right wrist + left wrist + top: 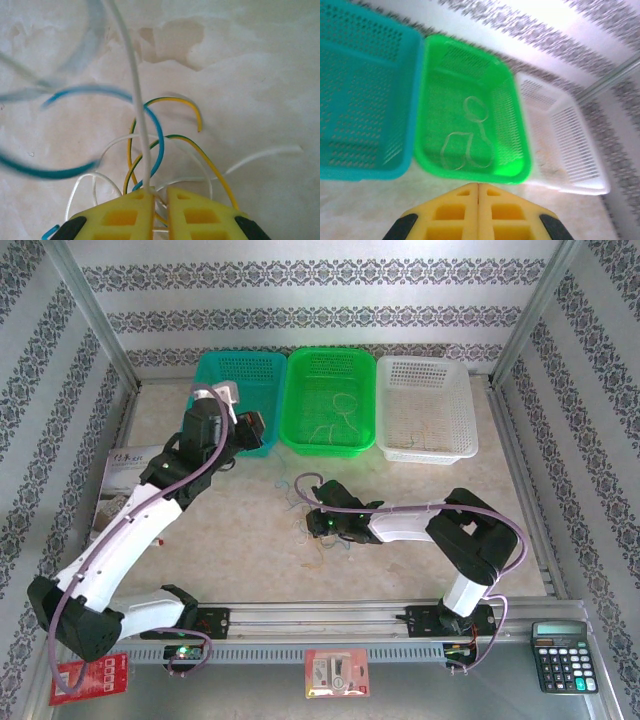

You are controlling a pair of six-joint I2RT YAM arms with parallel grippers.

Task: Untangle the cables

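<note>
A tangle of thin cables (pixel 316 540) lies on the table in front of the baskets. In the right wrist view a white cable (pixel 137 90), a blue one (pixel 159 137) and yellow-green ones (pixel 206 159) loop across each other. My right gripper (pixel 313 523) (pixel 159 192) sits low over the tangle, its jaws a narrow gap apart, with the white cable and others running through that gap. My left gripper (pixel 262 433) (pixel 478 186) is shut and holds nothing, hovering before the teal basket (pixel 365 95) and green basket (pixel 470 165). A pale cable (pixel 470 130) lies looped in the green basket.
Three baskets line the back: teal (pixel 240 370), green (pixel 330 435), white (pixel 425 445) with pale strands inside. A booklet (pixel 125 475) lies at the left. A calculator (pixel 565 655), a red card (pixel 90 677) and a packet (pixel 337 672) sit on the near ledge.
</note>
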